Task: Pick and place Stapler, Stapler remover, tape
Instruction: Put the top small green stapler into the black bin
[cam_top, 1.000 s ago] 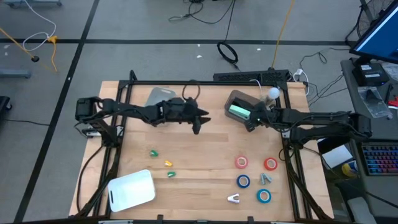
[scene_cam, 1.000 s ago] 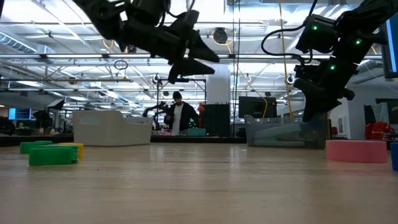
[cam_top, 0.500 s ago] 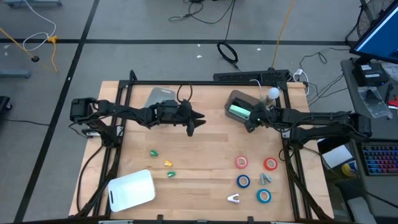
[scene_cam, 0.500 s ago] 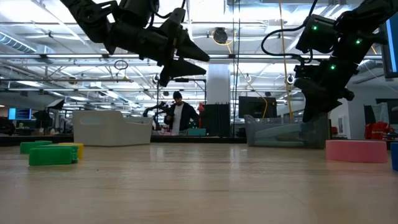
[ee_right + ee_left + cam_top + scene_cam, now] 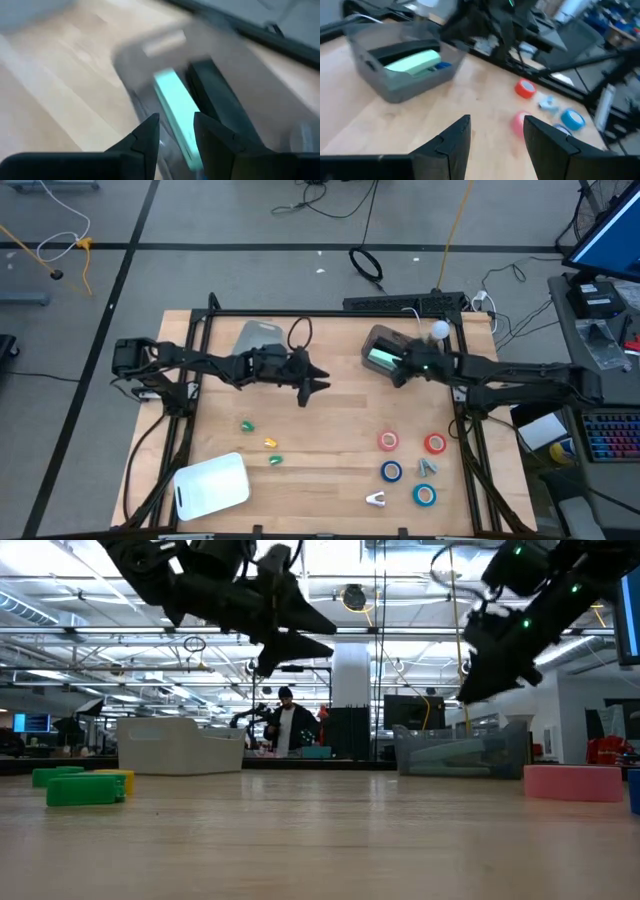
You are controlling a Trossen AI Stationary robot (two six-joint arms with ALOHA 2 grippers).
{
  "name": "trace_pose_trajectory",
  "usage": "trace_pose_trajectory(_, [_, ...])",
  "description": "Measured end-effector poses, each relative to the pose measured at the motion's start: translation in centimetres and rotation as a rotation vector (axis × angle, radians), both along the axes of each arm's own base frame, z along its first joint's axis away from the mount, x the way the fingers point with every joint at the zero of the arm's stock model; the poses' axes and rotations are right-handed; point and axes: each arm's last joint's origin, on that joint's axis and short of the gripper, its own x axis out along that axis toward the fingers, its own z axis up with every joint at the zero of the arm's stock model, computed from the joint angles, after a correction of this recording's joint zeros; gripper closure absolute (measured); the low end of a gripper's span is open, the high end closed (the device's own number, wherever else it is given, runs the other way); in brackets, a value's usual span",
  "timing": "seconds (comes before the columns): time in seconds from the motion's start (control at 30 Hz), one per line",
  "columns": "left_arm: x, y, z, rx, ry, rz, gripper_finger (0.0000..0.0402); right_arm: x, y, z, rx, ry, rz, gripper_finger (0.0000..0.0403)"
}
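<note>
High view, and the wooden table (image 5: 330, 430) fills the middle of the shot. Biggest item on it is the white bin (image 5: 211, 485) down at seven o'clock, lying at a slant near the front edge. A pale grey bin (image 5: 258, 336) sits at eleven o'clock, just behind the left arm. Over at one o'clock is the dark grey bin (image 5: 385, 350), and there's a mint-green stapler (image 5: 381, 359) lying inside it, clear to see from both wrist views as well.

The left gripper (image 5: 314, 379) hangs over the middle of the table, held well off the wood, fingers spread with nothing between them. The right gripper (image 5: 398, 373) is at the front rim of the dark grey bin, right by the stapler, its fingers a little apart and empty.

Down at five o'clock, the tape: two red rolls (image 5: 388, 441) side by side, and nearer the front edge two blue rolls (image 5: 391, 471). Between the blue ones lies a small grey-blue staple remover (image 5: 427, 467), and a white one (image 5: 376, 499) just in front of the left blue roll.

At seven to eight o'clock, three little blocks (image 5: 270, 443), green, yellow, green, near the white bin.
</note>
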Motion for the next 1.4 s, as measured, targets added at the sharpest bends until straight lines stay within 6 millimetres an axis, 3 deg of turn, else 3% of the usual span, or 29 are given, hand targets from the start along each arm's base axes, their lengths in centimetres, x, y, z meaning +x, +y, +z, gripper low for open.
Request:
trace_pose_trajectory(0.17, [-1.3, -2.0, 0.6, 0.016, 0.118, -0.067, 0.022, -0.7, 0.8, 2.1, -0.074, -0.143, 0.065, 0.0297])
trace_pose_trajectory(0.37, [-4.7, -4.2, 1.6, 0.036, 0.51, -0.041, 0.022, -2.0, 1.7, 3.7, -0.1, -0.252, 0.103, 0.03])
trace_pose_trajectory(0.6, [-8.8, -5.0, 1.4, -0.039, 0.898, -0.07, 0.022, -3.0, 2.4, 4.6, -0.137, -0.304, 0.149, 0.0303])
trace_pose_trajectory(0.73, [-10.2, -5.2, 0.9, -0.097, 1.048, -0.118, 0.022, -3.2, 2.4, 4.8, -0.145, -0.317, 0.154, 0.0304])
trace_pose_trajectory(1.1, [-10.9, -6.0, 0.6, 0.025, 1.112, -0.185, 0.022, -3.3, 2.4, 4.8, -0.146, -0.32, 0.154, 0.0307])
trace_pose_trajectory(1.4, [-12.0, -7.2, -1.5, 0.205, 1.179, -0.252, 0.022, -3.3, 2.4, 4.8, -0.147, -0.319, 0.153, 0.0309])
